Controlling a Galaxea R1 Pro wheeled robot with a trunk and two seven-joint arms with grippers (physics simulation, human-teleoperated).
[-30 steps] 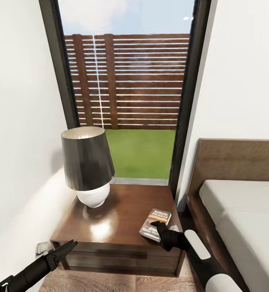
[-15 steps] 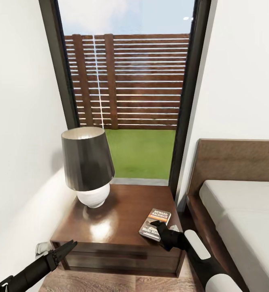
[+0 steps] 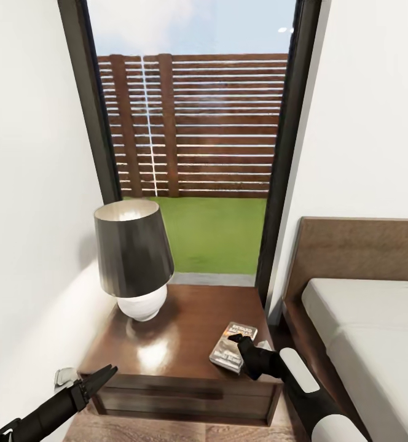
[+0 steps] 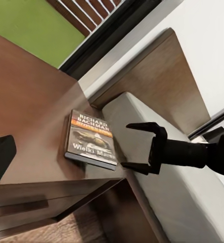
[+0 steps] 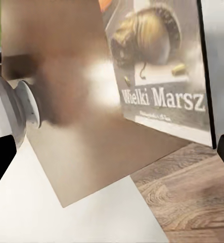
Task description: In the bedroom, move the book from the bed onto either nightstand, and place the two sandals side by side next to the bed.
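book [image 3: 232,347] flat on nightstand [image 3: 167,344] top, corner nearest the bed [image 3: 364,331]. Right gripper [image 4: 137,147] spread, released, just off it. Left gripper [image 3: 99,377] open, empty.

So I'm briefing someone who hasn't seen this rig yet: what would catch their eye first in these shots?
Probably the tall window with its slatted brown fence and green lawn, straight ahead. Below it, the dark-shaded lamp stands on the glossy nightstand. On the nightstand's bed-side corner lies the book, and the open right gripper is just beside it.
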